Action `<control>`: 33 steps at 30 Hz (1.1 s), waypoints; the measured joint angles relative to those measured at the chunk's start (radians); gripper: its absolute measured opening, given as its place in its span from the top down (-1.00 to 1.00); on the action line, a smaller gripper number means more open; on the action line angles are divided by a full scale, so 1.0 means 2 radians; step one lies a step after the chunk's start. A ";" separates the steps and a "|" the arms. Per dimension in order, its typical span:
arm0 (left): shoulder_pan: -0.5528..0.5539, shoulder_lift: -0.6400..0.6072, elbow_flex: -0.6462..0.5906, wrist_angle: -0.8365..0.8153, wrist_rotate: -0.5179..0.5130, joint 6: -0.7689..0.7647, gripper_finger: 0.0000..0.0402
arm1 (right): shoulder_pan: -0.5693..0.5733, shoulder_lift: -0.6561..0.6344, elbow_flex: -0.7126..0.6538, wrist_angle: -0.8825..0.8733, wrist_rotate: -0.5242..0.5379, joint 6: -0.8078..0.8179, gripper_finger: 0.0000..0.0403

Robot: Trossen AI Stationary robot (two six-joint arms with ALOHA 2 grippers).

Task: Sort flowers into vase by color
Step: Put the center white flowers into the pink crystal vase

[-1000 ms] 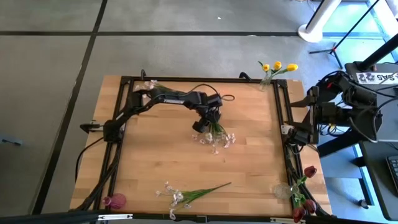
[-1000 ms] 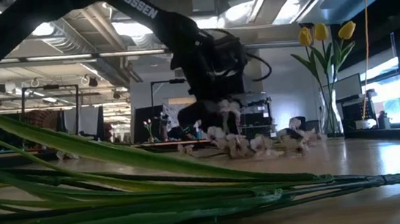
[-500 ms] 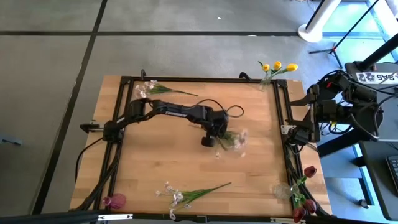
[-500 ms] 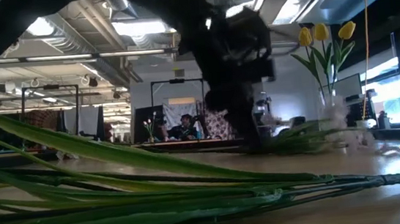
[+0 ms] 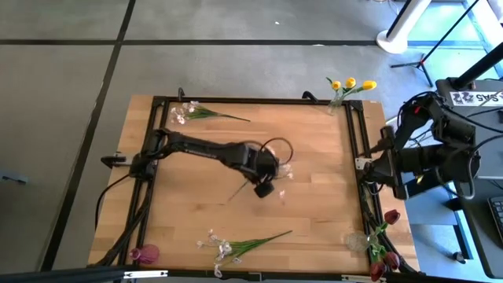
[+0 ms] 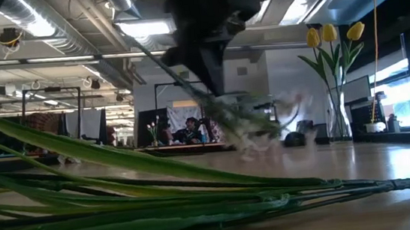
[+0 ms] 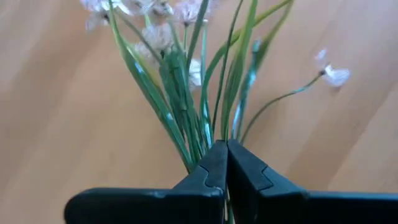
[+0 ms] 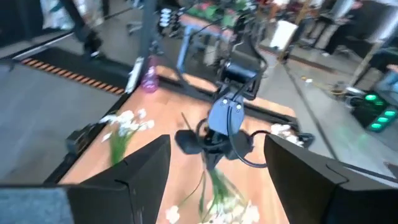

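Observation:
My left gripper (image 5: 263, 187) hangs over the middle of the table, shut on a spray of tiny white-pink blossoms (image 5: 281, 170) with thin green stems. The low view shows the spray (image 6: 247, 124) in the air under the gripper (image 6: 211, 58). A second spray (image 5: 191, 112) lies flat at the far left. A third spray (image 5: 236, 247) lies flat near the front edge. Yellow tulips (image 5: 350, 84) stand in a vase at the far right. Dark red tulips (image 5: 387, 253) stand in a vase at the near right corner. My right gripper (image 8: 214, 158) waits open at the right edge. My left gripper pinches the spray's bundle of green stems (image 7: 214, 134) between its two fingers, just below the blossoms. The fingers come from above and lie across the stems. The spray is lifted clear of the table and slants, blossom end (image 6: 267, 130) down and bare stem end (image 5: 235, 195) sticking out toward the near left.
A small pink vase (image 5: 145, 254) stands at the near left corner. A black frame (image 5: 251, 101) runs around the wooden table top. A long green stem (image 6: 199, 206) lies right in front of the low camera. My right arm (image 5: 416, 161) stands beyond the right rail.
My left gripper has shut on the spray, gone a little toward the near edge and risen, turning as it went. The spray, which lay on the table with its blossoms toward the near right, now hangs clear of it, its stem end pointing near left.

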 joint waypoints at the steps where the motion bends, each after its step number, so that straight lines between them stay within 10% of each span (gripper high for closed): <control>1: -0.009 0.001 -0.001 -0.010 0.000 -0.020 0.99 | 0.000 0.005 0.000 0.000 -0.012 0.002 -0.29; 18: -0.002 0.005 -0.059 0.011 0.093 -0.202 0.31 | 0.000 0.060 0.000 0.000 -0.110 0.056 -0.29; 33: -0.083 0.022 -0.149 0.143 0.009 -0.250 0.17 | 0.000 0.055 0.000 -0.001 -0.113 0.058 -0.29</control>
